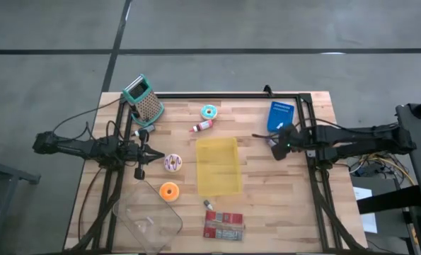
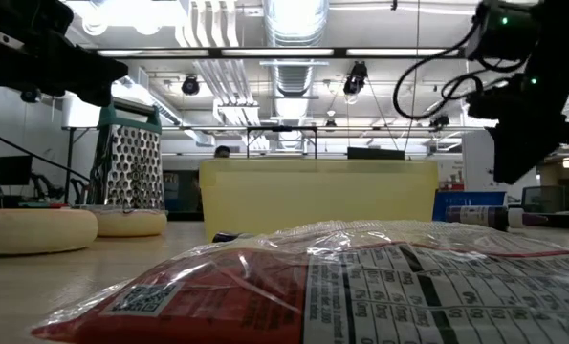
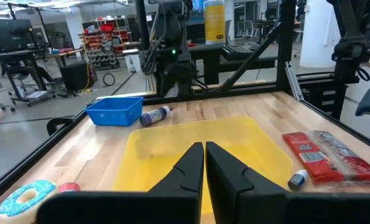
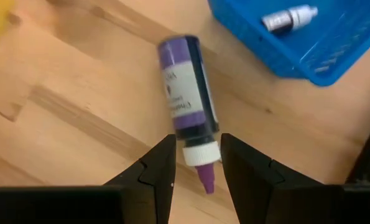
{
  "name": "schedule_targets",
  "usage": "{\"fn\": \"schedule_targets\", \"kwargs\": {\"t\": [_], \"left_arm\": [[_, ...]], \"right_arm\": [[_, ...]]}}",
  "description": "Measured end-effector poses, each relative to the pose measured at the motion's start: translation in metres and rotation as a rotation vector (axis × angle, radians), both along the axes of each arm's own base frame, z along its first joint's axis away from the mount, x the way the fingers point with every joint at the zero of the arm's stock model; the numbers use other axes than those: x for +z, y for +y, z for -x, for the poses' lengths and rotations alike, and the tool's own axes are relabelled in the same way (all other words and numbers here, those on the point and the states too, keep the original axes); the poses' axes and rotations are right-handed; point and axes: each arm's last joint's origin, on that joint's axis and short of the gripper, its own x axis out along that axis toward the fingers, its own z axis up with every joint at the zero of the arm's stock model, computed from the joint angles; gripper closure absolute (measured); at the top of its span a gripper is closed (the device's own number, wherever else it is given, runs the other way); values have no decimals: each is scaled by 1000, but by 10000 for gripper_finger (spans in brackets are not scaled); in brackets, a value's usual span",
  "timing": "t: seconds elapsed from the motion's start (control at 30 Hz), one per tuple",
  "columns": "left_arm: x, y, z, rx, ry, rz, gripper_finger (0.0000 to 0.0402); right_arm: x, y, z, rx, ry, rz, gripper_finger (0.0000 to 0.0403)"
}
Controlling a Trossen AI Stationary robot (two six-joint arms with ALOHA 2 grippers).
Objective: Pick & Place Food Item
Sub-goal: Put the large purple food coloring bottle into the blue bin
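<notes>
My right gripper (image 4: pixel 197 163) is open, low over the table's right part (image 1: pixel 277 147). Its fingers stand on either side of the white collar and purple tip of a purple bottle (image 4: pixel 188 87) that lies on its side on the wood; I see no touch. My left gripper (image 3: pixel 204 155) is shut and empty at the table's left (image 1: pixel 143 152), beside a purple-iced donut (image 1: pixel 172 163). An orange donut (image 1: pixel 168 191) and a teal donut (image 1: pixel 209 111) lie on the table. A yellow tray (image 1: pixel 218 165) lies in the middle.
A blue basket (image 1: pixel 281 115) with a small bottle (image 4: pixel 288 17) stands by the right gripper. A grater (image 1: pixel 145 98) stands at the far left, a red-capped bottle (image 1: pixel 203 127) near the tray, and a red packet (image 1: pixel 223 225) and a clear container (image 1: pixel 150 223) at the near edge.
</notes>
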Motion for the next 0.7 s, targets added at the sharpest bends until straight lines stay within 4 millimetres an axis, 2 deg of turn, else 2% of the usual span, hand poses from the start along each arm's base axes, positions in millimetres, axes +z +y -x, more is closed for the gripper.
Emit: {"fn": "schedule_targets", "kwargs": {"t": [0.23,0.7], "left_arm": [[0,0,0,-3,0,0,378],[0,0,0,-2,0,0,378]], "right_arm": [[-18,0,2,26,-9,4,277],[-35,0,3,28,-35,10,263]]}}
